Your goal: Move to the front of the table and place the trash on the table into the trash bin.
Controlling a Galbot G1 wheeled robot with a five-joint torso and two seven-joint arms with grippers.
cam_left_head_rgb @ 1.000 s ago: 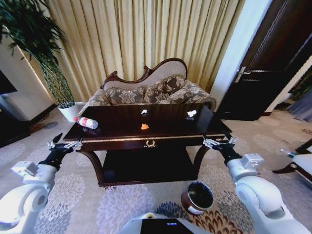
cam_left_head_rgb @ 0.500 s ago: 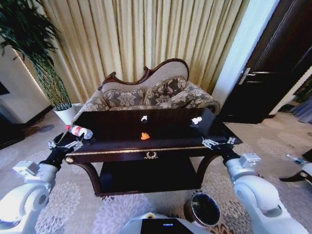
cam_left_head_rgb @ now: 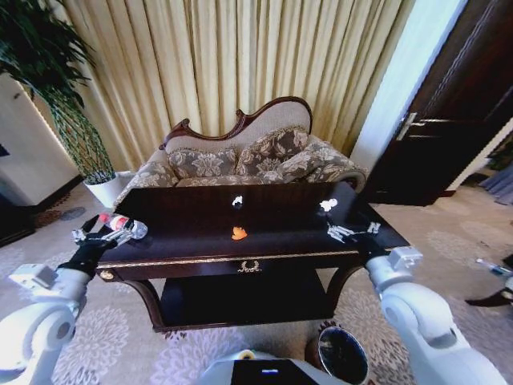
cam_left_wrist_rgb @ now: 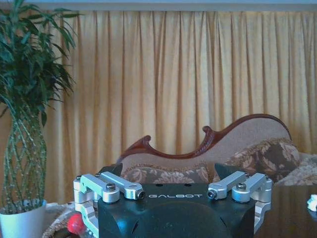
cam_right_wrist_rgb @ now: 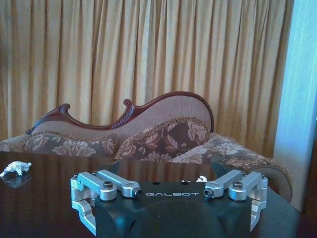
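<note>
The surface (cam_left_head_rgb: 184,241), dark glossy wood w/ a gold emblem on the front drawer, sits right in front of the robot, sofa (cam_left_head_rgb: 248,156) and curtain behind it. Trash on top: clear bottle (cam_left_head_rgb: 122,225) w/ red label lies on its side at the left end, just beside the left end effector (cam_left_head_rgb: 103,236), touching or not can't tell. Orange scrap (cam_left_head_rgb: 239,233) lies near the middle toward the front edge; small white scrap (cam_left_head_rgb: 237,201) behind it; another white scrap (cam_left_head_rgb: 328,204) sits toward the right end, near and just beyond the right end effector (cam_left_head_rgb: 351,233). Trash bin (cam_left_head_rgb: 343,354), round and dark, stands on the carpet below the surface's right front corner, beside the right arm. Left end effector hovers at the surface's left edge, fingers spread apart, holding nothing. Right end effector hovers over the right part of the surface, fingers also apart, nothing between them. Potted plant (cam_left_head_rgb: 103,180) stands back left.
</note>
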